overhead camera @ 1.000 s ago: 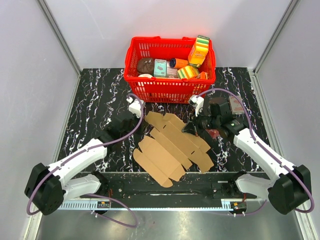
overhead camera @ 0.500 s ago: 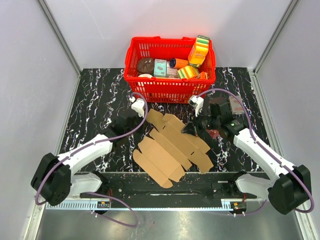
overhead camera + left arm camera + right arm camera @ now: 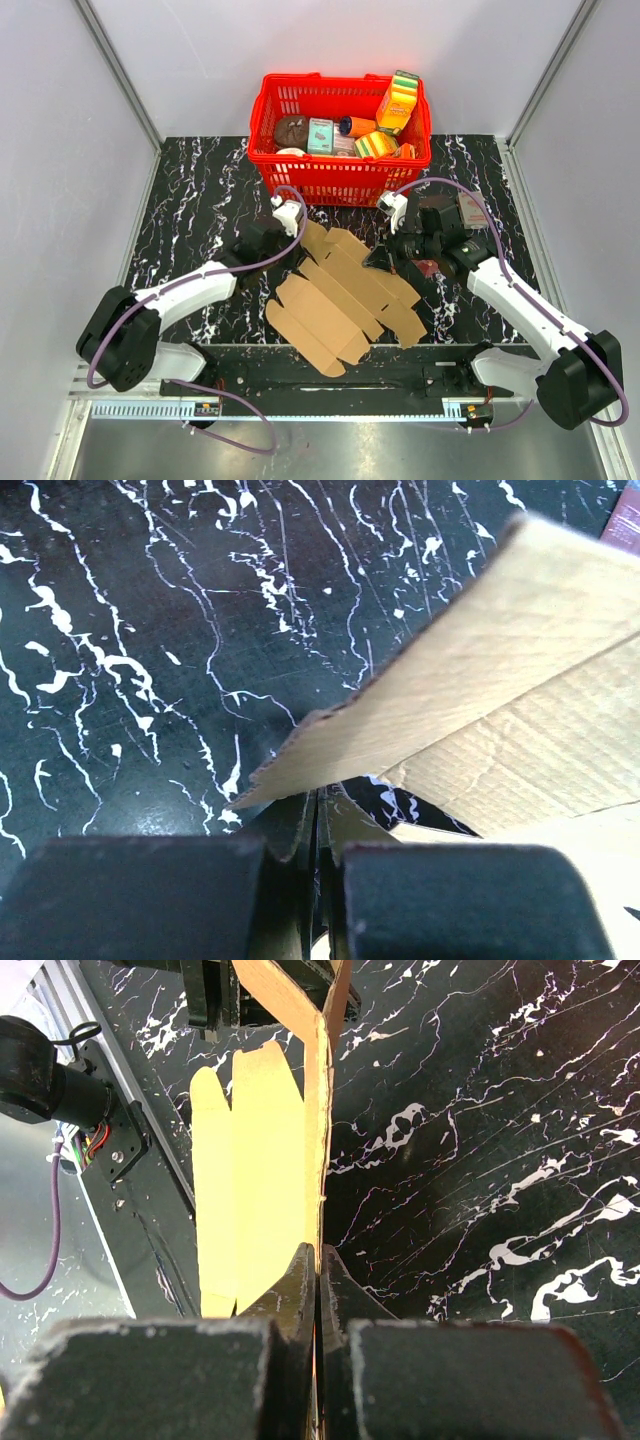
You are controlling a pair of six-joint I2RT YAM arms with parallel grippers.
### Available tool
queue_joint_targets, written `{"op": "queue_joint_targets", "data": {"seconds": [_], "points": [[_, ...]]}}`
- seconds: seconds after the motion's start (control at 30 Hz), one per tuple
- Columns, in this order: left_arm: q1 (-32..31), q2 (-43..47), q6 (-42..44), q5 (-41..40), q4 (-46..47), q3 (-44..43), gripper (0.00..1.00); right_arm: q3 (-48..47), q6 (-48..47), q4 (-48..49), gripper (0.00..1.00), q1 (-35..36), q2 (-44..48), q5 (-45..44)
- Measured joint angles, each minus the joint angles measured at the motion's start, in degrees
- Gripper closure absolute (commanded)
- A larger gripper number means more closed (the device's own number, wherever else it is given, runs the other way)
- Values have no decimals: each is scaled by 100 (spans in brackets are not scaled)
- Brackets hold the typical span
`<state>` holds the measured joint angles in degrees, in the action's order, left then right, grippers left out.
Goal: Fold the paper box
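Observation:
The paper box (image 3: pixel 345 295) is a brown die-cut cardboard sheet lying mostly flat at the table's middle. My left gripper (image 3: pixel 290 230) is at its far-left corner. In the left wrist view the jaws (image 3: pixel 318 805) are shut, with their tips against the edge of a raised flap (image 3: pixel 480 670) that crosses just in front of them. My right gripper (image 3: pixel 385 258) is shut on the sheet's right edge. In the right wrist view the cardboard (image 3: pixel 255 1160) runs edge-on straight into the closed jaws (image 3: pixel 318 1260).
A red basket (image 3: pixel 330 182) full of small printed boxes and cans stands at the back, just behind both grippers. A small red packet (image 3: pixel 428 267) and a pinkish box (image 3: pixel 470 210) lie by the right arm. A metal rail (image 3: pixel 340 385) runs along the near edge.
My left arm has swung right and forward from the bare table to the far-left corner of the cardboard. The right arm and the sheet have stayed put.

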<state>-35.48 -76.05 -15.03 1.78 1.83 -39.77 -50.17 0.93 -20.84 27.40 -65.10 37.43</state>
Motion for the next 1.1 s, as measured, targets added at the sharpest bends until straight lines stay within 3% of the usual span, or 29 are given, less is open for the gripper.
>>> {"op": "queue_joint_targets", "data": {"seconds": [0.63,1.1], "points": [[15,588,-2,953,114,260,100,39,90,2,100,0,-7,-177],[-273,885,-96,1082,46,455,100,39,149,22,100,0,-28,-251]]}}
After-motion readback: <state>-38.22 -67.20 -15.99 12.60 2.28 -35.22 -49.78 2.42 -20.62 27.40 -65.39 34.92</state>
